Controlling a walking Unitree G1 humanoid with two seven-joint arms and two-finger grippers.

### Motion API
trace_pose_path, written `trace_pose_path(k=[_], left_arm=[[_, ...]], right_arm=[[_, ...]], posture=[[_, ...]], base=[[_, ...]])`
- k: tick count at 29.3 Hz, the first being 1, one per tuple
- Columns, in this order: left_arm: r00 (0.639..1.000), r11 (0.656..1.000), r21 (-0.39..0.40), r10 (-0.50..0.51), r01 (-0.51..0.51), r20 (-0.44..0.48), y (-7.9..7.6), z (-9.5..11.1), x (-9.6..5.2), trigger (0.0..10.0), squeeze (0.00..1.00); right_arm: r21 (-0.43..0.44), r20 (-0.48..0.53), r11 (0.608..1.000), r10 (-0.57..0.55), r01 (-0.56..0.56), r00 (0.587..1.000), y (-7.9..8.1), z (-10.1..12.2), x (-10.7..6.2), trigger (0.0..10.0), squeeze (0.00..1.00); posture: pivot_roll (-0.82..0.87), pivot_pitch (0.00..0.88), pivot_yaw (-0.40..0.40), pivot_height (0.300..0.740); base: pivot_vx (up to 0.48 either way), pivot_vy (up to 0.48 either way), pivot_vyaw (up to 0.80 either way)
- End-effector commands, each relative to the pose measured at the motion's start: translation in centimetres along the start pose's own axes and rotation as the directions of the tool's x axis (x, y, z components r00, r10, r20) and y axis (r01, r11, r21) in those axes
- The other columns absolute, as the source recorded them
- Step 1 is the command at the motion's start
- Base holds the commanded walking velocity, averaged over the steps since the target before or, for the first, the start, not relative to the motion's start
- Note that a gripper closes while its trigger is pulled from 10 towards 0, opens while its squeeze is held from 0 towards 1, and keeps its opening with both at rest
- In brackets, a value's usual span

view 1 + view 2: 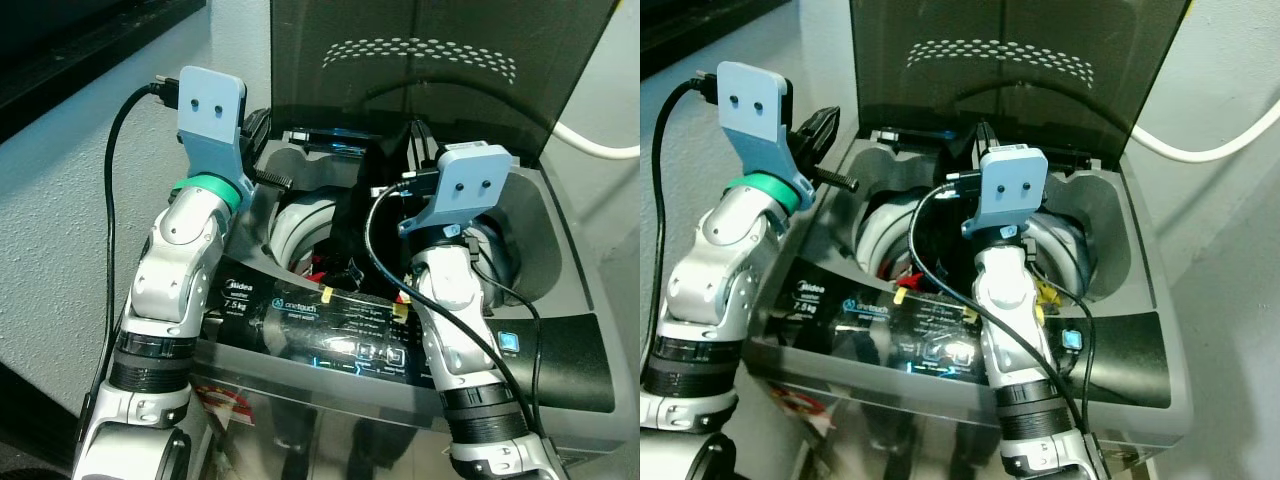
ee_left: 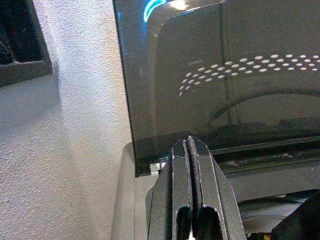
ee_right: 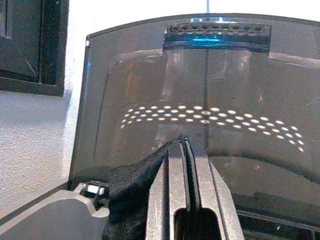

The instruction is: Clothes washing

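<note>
Over washer (image 1: 560, 300), right fingers (image 3: 177, 165) pinching black cloth (image 3: 131, 195)

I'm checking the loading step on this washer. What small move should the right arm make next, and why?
Probably lower the right pincer into the drum and open it. Its fingers are shut on a black garment that hangs above the opening, the lid stands upright, and the left pincer is shut and off at the washer's back left corner.

- Washing machine (image 1: 560, 370) directly ahead, wall (image 1: 70, 200) on its left.
- Lid (image 1: 440, 60) upright behind drum opening (image 1: 310, 230).
- Control panel (image 1: 330, 330) along front edge.
- Hose (image 1: 1200, 150) behind, right.
</note>
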State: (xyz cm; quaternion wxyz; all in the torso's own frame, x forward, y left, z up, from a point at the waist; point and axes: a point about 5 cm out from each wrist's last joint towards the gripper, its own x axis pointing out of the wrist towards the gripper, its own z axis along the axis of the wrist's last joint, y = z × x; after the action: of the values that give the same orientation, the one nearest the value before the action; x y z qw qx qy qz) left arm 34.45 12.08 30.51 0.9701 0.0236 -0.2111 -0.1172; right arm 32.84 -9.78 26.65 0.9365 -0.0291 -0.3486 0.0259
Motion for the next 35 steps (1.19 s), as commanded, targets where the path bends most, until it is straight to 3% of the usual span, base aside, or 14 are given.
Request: trace_pose_path(k=[1, 4, 5, 6, 9, 14, 18, 20, 23, 29, 32, 33, 34, 35], left_arm=[[0.993, 0.992, -0.032, -0.119, 0.120, 0.026, -0.8, 0.7, -0.2, 10.0, 0.00], [0.884, 0.883, -0.080, -0.453, 0.462, 0.113, -3.5, 2.6, -1.6, 10.0, 0.00], [0.798, 0.799, -0.054, -0.590, 0.600, 0.124, -4.5, 3.1, -2.9, 10.0, 0.00], [0.798, 0.799, -0.054, -0.590, 0.600, 0.124, -4.5, 3.1, -2.9, 10.0, 0.00], [0.738, 0.731, -0.103, -0.665, 0.675, 0.114, -4.1, 3.4, -4.1, 10.0, 0.00], [0.731, 0.721, -0.122, -0.674, 0.682, 0.102, -3.5, 3.5, -4.5, 10.0, 0.00], [0.713, 0.705, -0.118, -0.701, 0.699, 0.029, -2.9, 2.2, -5.4, 10.0, 0.00], [0.657, 0.656, -0.124, -0.753, 0.745, -0.042, -4.2, 0.1, -6.2, 10.0, 0.00], [0.652, 0.653, -0.115, -0.757, 0.749, -0.047, -4.6, -0.2, -5.9, 10.0, 0.00], [0.697, 0.696, -0.111, -0.716, 0.710, -0.037, -4.4, 0.1, -4.4, 10.0, 0.00], [0.695, 0.688, -0.140, -0.719, 0.712, -0.003, -4.7, 0.9, -4.7, 10.0, 0.00], [0.695, 0.688, -0.140, -0.719, 0.712, -0.003, -4.7, 0.9, -4.7, 10.0, 0.00], [0.693, 0.684, -0.150, -0.721, 0.713, 0.003, -5.0, 0.9, -5.2, 10.0, 0.00], [0.691, 0.682, -0.155, -0.723, 0.715, 0.005, -5.1, 0.9, -5.5, 10.0, 0.00]], right_arm=[[-0.014, 0.004, 1.000, -0.022, 0.022, 1.000, -0.3, 0.4, 0.4, 10.0, 0.00], [-0.041, 0.081, 0.997, -0.067, 0.071, 0.994, -1.1, 2.4, 2.9, 10.0, 0.00], [-0.073, 0.142, 0.991, -0.098, 0.109, 0.985, -2.1, 3.9, 4.8, 10.0, 0.00], [-0.073, 0.142, 0.991, -0.098, 0.109, 0.985, -2.1, 3.9, 4.8, 10.0, 0.00], [-0.215, 0.209, 0.932, -0.250, 0.293, 0.946, -5.6, 6.2, 7.7, 10.0, 0.00], [-0.228, 0.221, 0.909, -0.300, 0.349, 0.928, -7.3, 6.8, 8.1, 10.0, 0.00], [-0.174, 0.197, 0.955, -0.205, 0.240, 0.959, -7.0, 6.7, 7.7, 10.0, 0.00], [0.011, 0.176, 0.999, -0.050, 0.049, 0.983, -5.0, 6.6, 7.0, 10.0, 0.00], [0.091, 0.161, 0.996, -0.011, -0.004, 0.987, -4.3, 6.5, 7.1, 10.0, 0.00], [0.122, 0.107, 0.987, 0.092, -0.105, 0.990, -2.6, 5.9, 7.1, 10.0, 0.00], [0.020, -0.024, 0.964, 0.264, -0.264, 0.964, 1.2, 3.0, 6.0, 10.0, 0.00], [0.020, -0.024, 0.964, 0.264, -0.264, 0.964, 1.2, 3.0, 6.0, 10.0, 0.00], [-0.055, -0.090, 0.958, 0.275, -0.281, 0.957, 1.9, 1.5, 5.6, 10.0, 0.48], [-0.100, -0.130, 0.951, 0.277, -0.291, 0.952, 2.1, 0.5, 5.3, 10.0, 0.48]], posture=[[0.13, 0.000, 0.064, 0.740], [0.12, 0.000, 0.068, 0.740], [0.11, 0.000, 0.074, 0.740], [0.11, 0.000, 0.074, 0.740], [0.11, 0.000, 0.077, 0.740], [0.11, 0.000, 0.077, 0.740], [0.12, 0.000, 0.071, 0.740], [0.11, 0.016, 0.078, 0.740], [0.10, 0.020, 0.081, 0.740], [0.10, 0.026, 0.085, 0.740], [0.10, 0.029, 0.081, 0.740], [0.10, 0.029, 0.081, 0.740], [0.11, 0.029, 0.069, 0.740], [0.11, 0.029, 0.069, 0.740]], base=[[0.000, 0.000, 0.00], [0.000, 0.000, 0.00], [0.000, 0.000, 0.00], [0.000, 0.000, 0.00], [0.000, 0.000, 0.00], [0.000, 0.000, 0.00], [0.000, 0.000, 0.00], [0.000, 0.000, 0.00], [0.000, 0.000, 0.00], [0.000, 0.000, 0.00], [0.000, 0.000, 0.00], [0.000, 0.000, 0.00], [0.000, 0.000, 0.00], [0.000, 0.000, 0.00]])
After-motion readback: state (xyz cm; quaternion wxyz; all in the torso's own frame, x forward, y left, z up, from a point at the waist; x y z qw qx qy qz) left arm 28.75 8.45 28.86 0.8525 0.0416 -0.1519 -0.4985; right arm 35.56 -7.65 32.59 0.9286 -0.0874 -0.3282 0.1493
